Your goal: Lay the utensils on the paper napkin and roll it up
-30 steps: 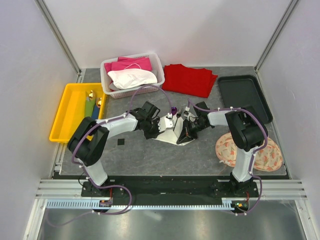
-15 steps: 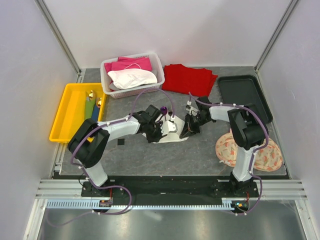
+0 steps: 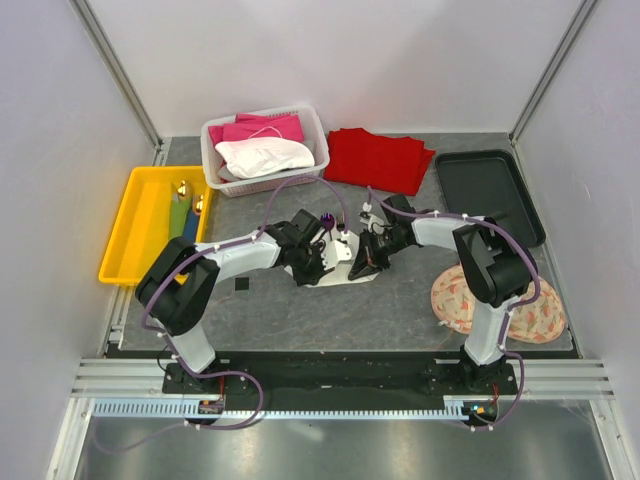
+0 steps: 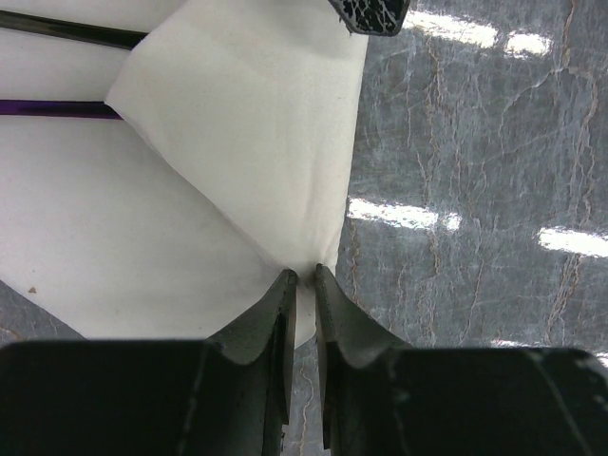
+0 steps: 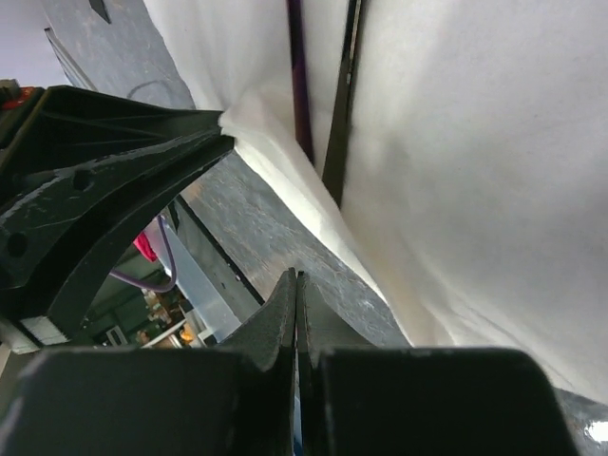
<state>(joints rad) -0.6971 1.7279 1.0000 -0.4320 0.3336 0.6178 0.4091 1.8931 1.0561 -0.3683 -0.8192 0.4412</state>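
Observation:
The off-white paper napkin (image 3: 340, 275) lies mid-table with one flap folded over. A purple-handled utensil (image 4: 57, 109) and a dark-handled one (image 4: 66, 30) lie on it, partly under the flap; the purple end (image 3: 327, 218) sticks out at the back. My left gripper (image 4: 304, 275) is shut on the paper napkin's (image 4: 237, 142) folded corner. My right gripper (image 5: 296, 275) is shut with nothing between its jaws, tips over bare table just beside the napkin's (image 5: 475, 142) edge. Green and blue utensils (image 3: 183, 213) lie in the yellow tray (image 3: 125, 230).
A white basket (image 3: 213, 160) of pink and white fabric stands at the back left. A red cloth (image 3: 378, 160) and a black tray (image 3: 490, 190) lie at the back right. A patterned cloth (image 3: 500, 300) lies beside the right arm.
The napkin, lifted into a tent shape a second ago, now lies lower and flatter. My right gripper has risen slightly. The left grip on the napkin has held.

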